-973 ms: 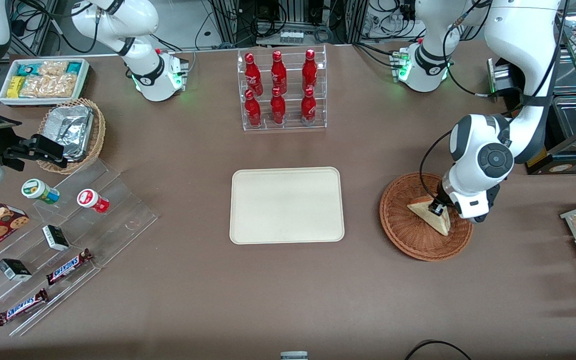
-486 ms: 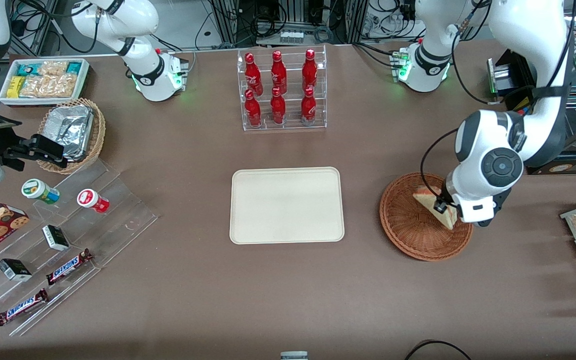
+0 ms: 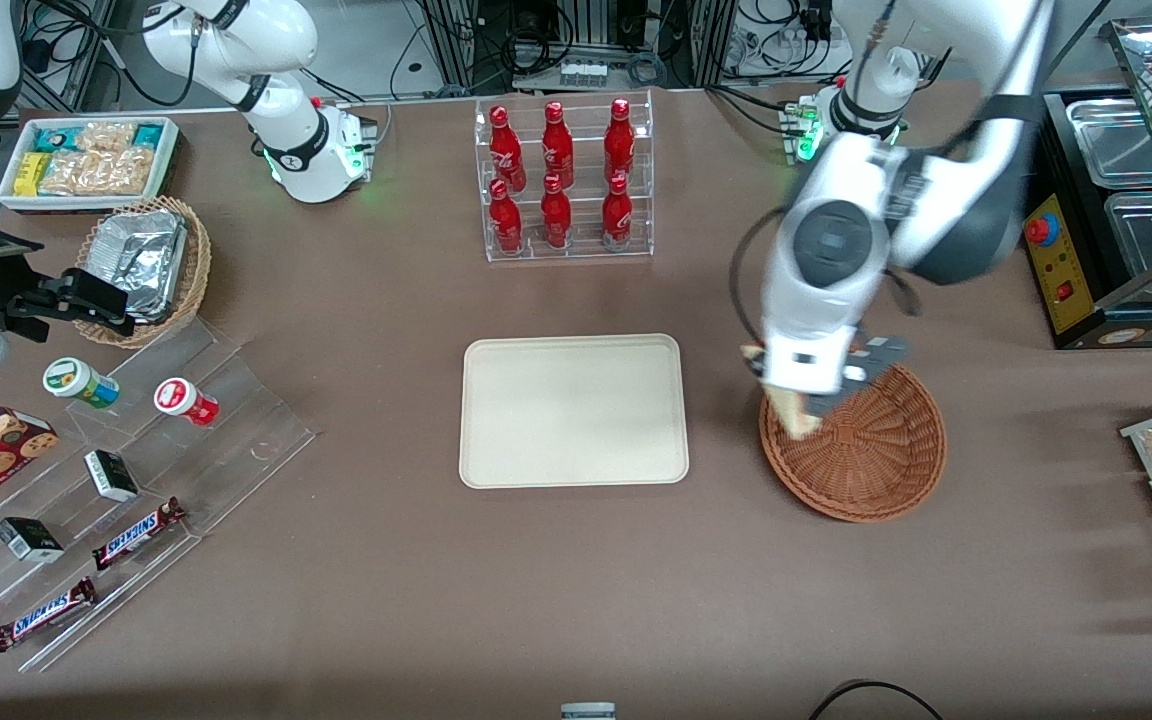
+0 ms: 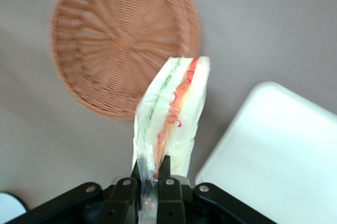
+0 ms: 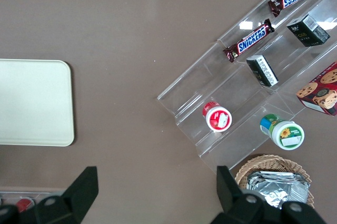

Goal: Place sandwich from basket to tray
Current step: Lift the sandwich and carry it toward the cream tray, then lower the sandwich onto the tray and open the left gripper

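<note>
My left gripper (image 3: 796, 412) is shut on the sandwich (image 3: 794, 416), a plastic-wrapped cream wedge with red and green filling, and holds it in the air above the basket's rim on the tray's side. In the left wrist view the sandwich (image 4: 172, 112) hangs pinched between the fingers (image 4: 169, 174). The round reddish-brown wicker basket (image 3: 876, 460) has nothing in it, as the left wrist view (image 4: 105, 39) also shows. The cream-white tray (image 3: 573, 411) lies bare at the table's middle, and a corner of it shows in the left wrist view (image 4: 284, 155).
A clear rack of red bottles (image 3: 563, 178) stands farther from the camera than the tray. A clear stepped stand with snack bars and cups (image 3: 126, 480), a tan basket of foil trays (image 3: 146, 262) and a white snack bin (image 3: 86, 160) lie toward the parked arm's end.
The gripper has lifted the sandwich out of the basket and swung toward the tray, from over the basket's middle to above its rim. The basket is now empty.
</note>
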`<move>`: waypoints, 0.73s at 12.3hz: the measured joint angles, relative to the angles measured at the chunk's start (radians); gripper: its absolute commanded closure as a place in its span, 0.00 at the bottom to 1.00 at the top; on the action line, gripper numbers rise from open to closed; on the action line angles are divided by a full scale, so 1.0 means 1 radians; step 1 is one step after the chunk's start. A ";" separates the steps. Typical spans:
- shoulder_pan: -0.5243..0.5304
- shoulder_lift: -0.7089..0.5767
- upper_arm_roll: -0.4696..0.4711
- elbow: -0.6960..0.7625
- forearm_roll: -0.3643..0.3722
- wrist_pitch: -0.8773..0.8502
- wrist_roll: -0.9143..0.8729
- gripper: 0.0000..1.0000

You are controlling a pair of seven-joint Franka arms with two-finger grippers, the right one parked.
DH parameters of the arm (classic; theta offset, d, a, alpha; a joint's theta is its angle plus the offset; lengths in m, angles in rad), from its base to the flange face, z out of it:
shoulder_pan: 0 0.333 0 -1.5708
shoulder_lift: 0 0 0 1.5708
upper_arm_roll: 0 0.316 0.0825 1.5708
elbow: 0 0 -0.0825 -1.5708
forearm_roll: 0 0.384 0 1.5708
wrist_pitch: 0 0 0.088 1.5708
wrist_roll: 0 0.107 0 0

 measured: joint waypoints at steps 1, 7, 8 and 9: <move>-0.036 0.032 -0.001 0.019 0.000 0.021 0.023 1.00; -0.128 0.374 -0.040 0.288 0.000 0.138 0.057 1.00; -0.142 0.411 -0.041 0.306 0.000 0.178 0.058 1.00; -0.159 0.437 -0.041 0.317 0.000 0.195 0.056 1.00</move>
